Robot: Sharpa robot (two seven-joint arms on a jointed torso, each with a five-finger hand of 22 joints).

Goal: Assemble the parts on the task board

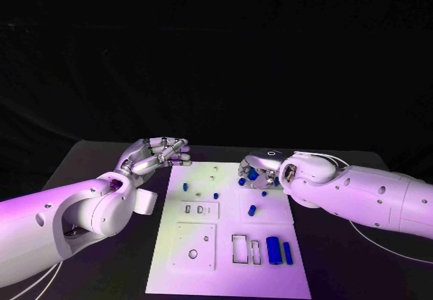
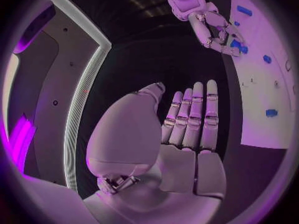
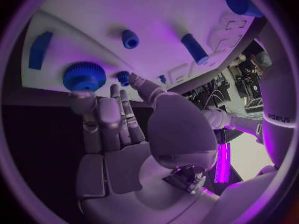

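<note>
Nearest us on the flat white task board point(image 1: 230, 262) lie two blue bar-shaped parts point(image 1: 273, 249). Farther back, our right hand point(image 1: 257, 173) hangs released over a blue toothed wheel point(image 3: 84, 75), grasping nothing, while our left hand point(image 1: 161, 154) rests released, fingers straight, off the board's far corner above the black worktop point(image 1: 90, 162). We judge a careless closing could nudge the wheel away or topple the small blue pegs point(image 1: 251, 210) just beside it.
</note>
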